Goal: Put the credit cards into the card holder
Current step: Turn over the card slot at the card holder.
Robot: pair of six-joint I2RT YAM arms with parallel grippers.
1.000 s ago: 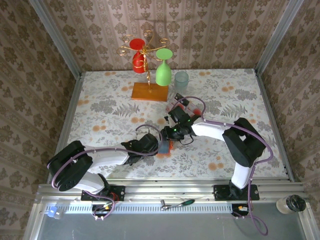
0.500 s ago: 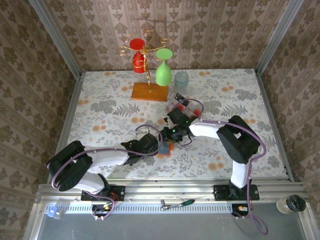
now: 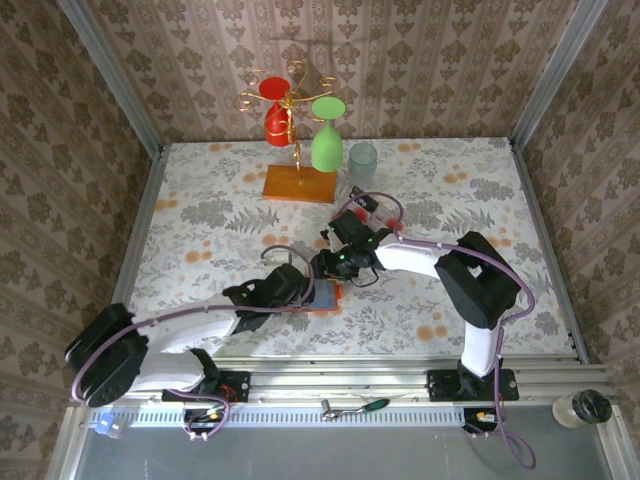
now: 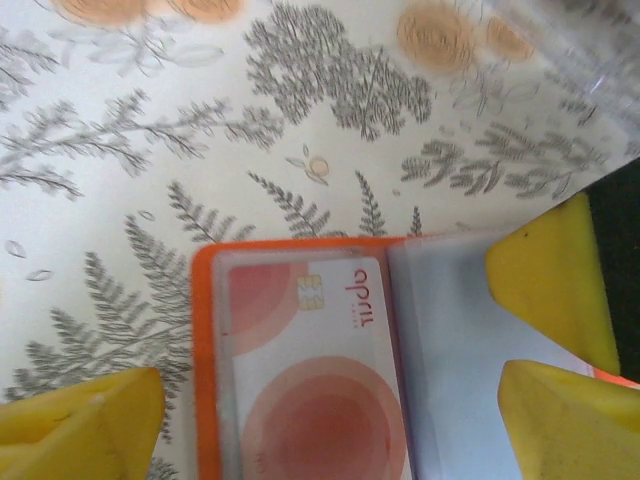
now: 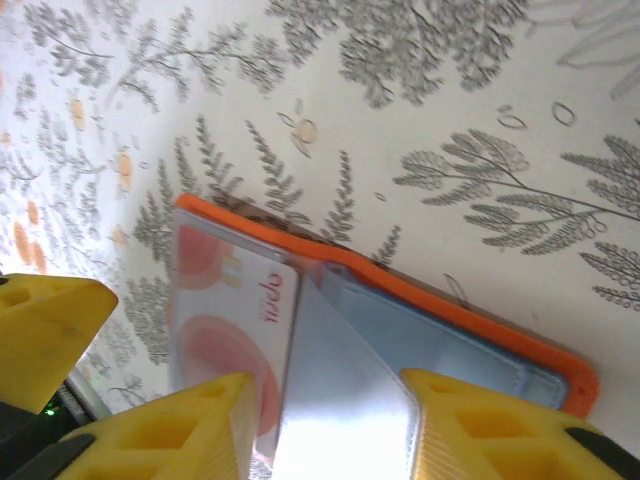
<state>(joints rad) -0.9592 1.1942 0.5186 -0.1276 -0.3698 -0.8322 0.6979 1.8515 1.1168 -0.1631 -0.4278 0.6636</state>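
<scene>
I find the table point(image 3: 200, 225) covered with a floral cloth and enclosed by damask-papered walls point(image 3: 430, 60). The card holder point(image 3: 328, 296) lies open at centre frame in the top view. One credit card point(image 4: 300, 330) sits sleeved inside it, and I cannot read its red lettering with certainty. The left pincer point(image 4: 325, 425) stands wide apart, astride the holder. The right pincer point(image 5: 325, 430) is parted with a clear sleeve flap point(image 5: 340, 380) between its fingers. I cannot tell whether they touch it.

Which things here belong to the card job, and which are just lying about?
Job:
card holder, lying open
credit card in its sleeve

Lying about:
glass rack
red glass
green glass
clear tumbler
tool
jar
</scene>
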